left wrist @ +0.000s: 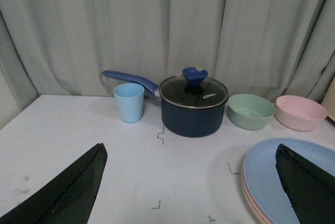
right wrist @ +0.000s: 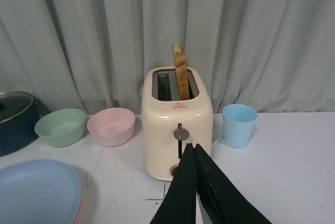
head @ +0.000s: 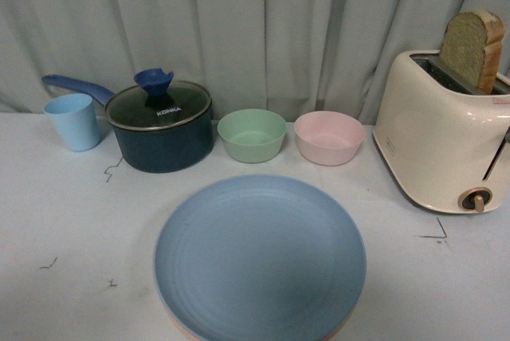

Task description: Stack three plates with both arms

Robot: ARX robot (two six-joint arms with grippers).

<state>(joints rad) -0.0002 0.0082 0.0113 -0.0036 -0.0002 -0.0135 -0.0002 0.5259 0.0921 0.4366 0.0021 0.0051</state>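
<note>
The light blue plate (head: pixel 260 257) is lying at the 6 o'clock edge of the white surface (head: pixel 64 221) in the front view, and it is sitting on top of the stack; under its rim a thin pink edge (left wrist: pixel 250 203) is showing in the left wrist view, and below that something paler, which I am judging to be the beige plate, though I cannot tell it for sure. So the stacking is looking finished, and the step in hand is, in my judgement, only to keep both arms clear without touching the pile. To do this well, each arm should be rising straight and slowly, not sweeping sideways over the rims. The left hand (left wrist: pixel 191 182) is standing wide, holding nothing, with 1 finger (left wrist: pixel 306 179) hanging over the blue plate. The right hand (right wrist: pixel 194 182) is closed narrow, its fingers meeting and holding nothing, in front of the cream toaster (right wrist: pixel 177 122). The plates are round, matte and shallow, with faint concentric rings. At 12 o'clock the glossy dark pot (head: pixel 163 130) with a glass lid, the green bowl (head: pixel 252 135) and the pink bowl (head: pixel 329 137) are standing in a row.
</note>
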